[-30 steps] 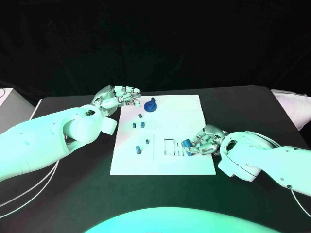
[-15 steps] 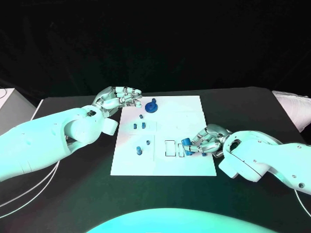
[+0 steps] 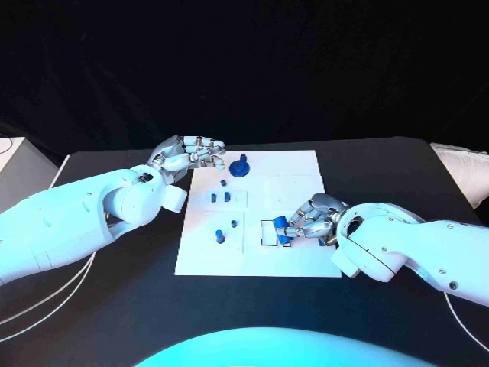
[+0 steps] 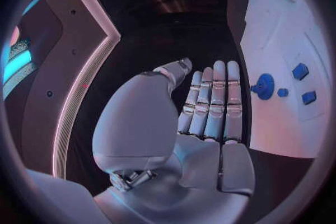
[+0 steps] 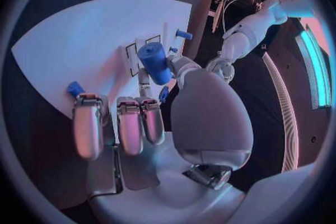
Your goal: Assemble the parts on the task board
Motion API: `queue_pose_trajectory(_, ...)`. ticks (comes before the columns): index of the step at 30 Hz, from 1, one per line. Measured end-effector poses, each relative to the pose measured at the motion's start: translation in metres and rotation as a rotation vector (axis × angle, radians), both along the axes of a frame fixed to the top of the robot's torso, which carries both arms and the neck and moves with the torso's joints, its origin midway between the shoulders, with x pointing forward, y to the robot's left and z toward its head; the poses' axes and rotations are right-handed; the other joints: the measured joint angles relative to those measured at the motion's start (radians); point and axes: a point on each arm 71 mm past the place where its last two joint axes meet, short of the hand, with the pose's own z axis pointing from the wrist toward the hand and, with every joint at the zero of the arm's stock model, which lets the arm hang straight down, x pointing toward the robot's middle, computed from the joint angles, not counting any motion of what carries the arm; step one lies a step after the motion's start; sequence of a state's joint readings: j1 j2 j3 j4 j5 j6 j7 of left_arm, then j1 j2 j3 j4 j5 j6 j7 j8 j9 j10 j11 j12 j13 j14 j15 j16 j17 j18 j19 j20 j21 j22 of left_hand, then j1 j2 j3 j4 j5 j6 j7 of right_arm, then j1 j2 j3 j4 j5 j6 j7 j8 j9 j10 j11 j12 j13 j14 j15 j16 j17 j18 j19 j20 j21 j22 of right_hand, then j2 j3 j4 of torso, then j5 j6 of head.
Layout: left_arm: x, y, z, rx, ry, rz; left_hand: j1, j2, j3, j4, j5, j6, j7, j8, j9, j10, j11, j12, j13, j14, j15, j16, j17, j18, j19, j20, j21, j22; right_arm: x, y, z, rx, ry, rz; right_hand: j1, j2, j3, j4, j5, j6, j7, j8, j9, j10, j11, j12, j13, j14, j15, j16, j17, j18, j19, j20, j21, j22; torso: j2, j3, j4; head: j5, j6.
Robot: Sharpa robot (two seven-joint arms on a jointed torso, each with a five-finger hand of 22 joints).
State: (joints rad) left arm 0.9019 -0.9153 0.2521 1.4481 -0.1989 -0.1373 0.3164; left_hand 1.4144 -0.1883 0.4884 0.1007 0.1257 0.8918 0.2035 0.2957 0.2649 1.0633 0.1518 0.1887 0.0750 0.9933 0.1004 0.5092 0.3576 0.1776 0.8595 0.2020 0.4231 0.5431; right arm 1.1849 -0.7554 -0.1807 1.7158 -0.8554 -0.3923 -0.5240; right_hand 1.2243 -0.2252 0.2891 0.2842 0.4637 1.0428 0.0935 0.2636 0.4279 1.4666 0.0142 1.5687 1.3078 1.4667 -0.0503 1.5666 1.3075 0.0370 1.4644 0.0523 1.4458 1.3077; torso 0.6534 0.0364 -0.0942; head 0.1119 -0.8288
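The white task board (image 3: pixel 256 252) lay flat in the middle of the black table (image 3: pixel 112 306), with small blue parts (image 3: pixel 226 196) spread over it. The left hand (image 3: pixel 186 154) hovered at the board's far left corner, fingers apart, holding nothing, beside a round blue part (image 3: pixel 239 167). The right hand (image 3: pixel 311 220) pinched a blue cylinder (image 5: pixel 155 63) over the slots near the board's right edge.
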Motion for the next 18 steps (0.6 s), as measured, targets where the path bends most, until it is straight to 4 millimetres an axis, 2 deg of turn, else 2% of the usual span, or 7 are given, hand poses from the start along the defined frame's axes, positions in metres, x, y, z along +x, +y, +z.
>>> queue_pose_trajectory(3, 0.0, 0.0, 0.0, 0.0, 0.0, -0.001, 0.0, 0.0, 0.0, 0.0, 0.0, 0.0, 0.0, 0.0, 0.0, 0.0, 0.0, 0.0, 0.0, 0.0, 0.0, 0.0, 0.0, 0.0, 0.0, 0.0, 0.0, 0.0, 0.002, 0.005, -0.002, -0.006, -0.005, 0.007, -0.005, 0.0, 0.0, 0.0, -0.029, 0.0, 0.0, 0.004, 0.007, 0.0, 0.0, 0.0, 0.0, 0.0, 0.0, 0.0, 0.0, 0.0, 0.0, 0.0, 0.0, 0.0, 0.0, 0.0005, -0.0001, 0.0, -0.001)
queue_pose_trajectory(14, 0.0, 0.0, 0.0, -0.001, 0.001, -0.002, 0.0, 0.0, 0.0, 0.0, 0.0, 0.0, 0.0, 0.0, 0.0, 0.0, 0.0, 0.0, 0.0, 0.0, 0.0, 0.0, 0.002, 0.0, 0.0, 0.0, -0.004, -0.001, 0.007, 0.016, -0.003, -0.037, -0.04, 0.031, -0.017, 0.001, -0.003, 0.003, -0.037, 0.002, -0.002, 0.004, 0.008, 0.0, 0.0, -0.004, 0.0, 0.0, 0.0, 0.0, 0.0, 0.0, 0.0, 0.0, -0.004, 0.0, 0.001, 0.0015, 0.0004, 0.001, -0.006)
queue_pose_trajectory(18, 0.0, 0.0, 0.0, -0.001, 0.001, -0.002, 0.0, 0.0, 0.0, 0.0, 0.0, 0.0, 0.0, 0.0, 0.0, 0.0, 0.0, 0.0, 0.0, 0.0, 0.0, 0.0, 0.002, 0.0, 0.0, 0.0, -0.004, -0.001, 0.007, 0.018, -0.004, -0.048, -0.043, 0.043, -0.03, 0.006, -0.006, 0.006, -0.056, 0.003, -0.003, 0.004, 0.008, 0.0, 0.0, -0.004, 0.0, 0.0, 0.0, 0.0, 0.0, 0.0, 0.0, 0.0, -0.004, 0.0, 0.0, 0.0021, -0.0002, 0.003, -0.009)
